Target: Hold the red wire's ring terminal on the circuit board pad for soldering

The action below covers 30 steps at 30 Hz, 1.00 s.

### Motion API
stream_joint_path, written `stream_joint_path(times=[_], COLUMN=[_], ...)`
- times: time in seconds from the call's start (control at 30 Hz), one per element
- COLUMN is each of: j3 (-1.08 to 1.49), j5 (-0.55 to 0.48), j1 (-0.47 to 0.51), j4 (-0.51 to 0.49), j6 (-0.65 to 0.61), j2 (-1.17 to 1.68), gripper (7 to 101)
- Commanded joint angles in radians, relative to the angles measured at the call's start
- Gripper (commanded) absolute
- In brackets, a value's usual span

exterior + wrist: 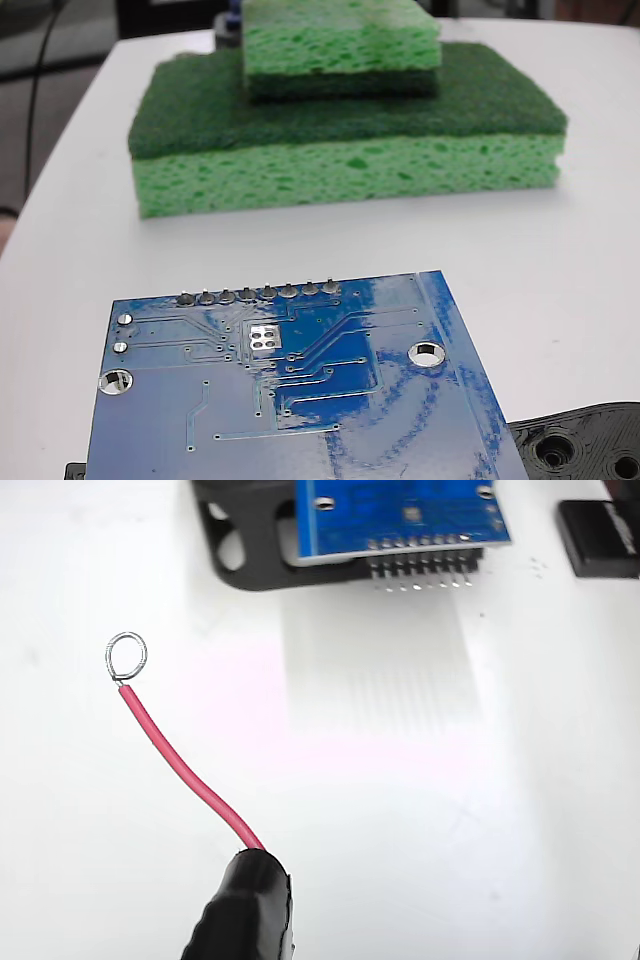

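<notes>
Fixed view: two green sponges stacked at the back of the white table (560,260), small sponge (340,45) on top of the large sponge (345,150); blue circuit board (300,400) in the foreground, tilted up toward the camera, cut off at the bottom edge; row of solder pins (258,293) along its far edge; square silver pad (264,338) with four dark holes just below that row, bare and unobstructed; black plastic part (585,445) with holes at lower right, cropped by the frame; no wire or gripper anywhere in this view.

Wrist view: board (400,515) at the top edge, mostly cut off, pins (425,572) pointing down the picture, resting on a black bracket (245,550); small black block (598,538) at upper right; gripper (245,910) at bottom, wrapped in black, fingers pressed together and pinching the red wire (185,770); wire curving up and left to the ring terminal (127,655), a silver loop over bare table, well apart from the board; pad too small to make out here; finger shapes hidden under the black wrap.
</notes>
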Motion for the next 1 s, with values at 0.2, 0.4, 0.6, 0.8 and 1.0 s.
stream_joint_path(times=[0.2, 0.4, 0.6, 0.8, 1.0], j3=[-0.235, -0.399, -0.523, -0.641, -0.778], j5=[-0.006, -0.025, -0.018, 0.002, 0.02], j1=[0.038, 0.058, 0.074, 0.072, 0.069], j4=[-0.057, -0.086, -0.072, -0.04, 0.032], j6=[-0.051, -0.084, -0.106, -0.114, -0.118], j2=[-0.36, -0.581, -0.721, -0.847, -0.971], gripper=[100.3, 100.3, 100.3, 100.3, 100.3])
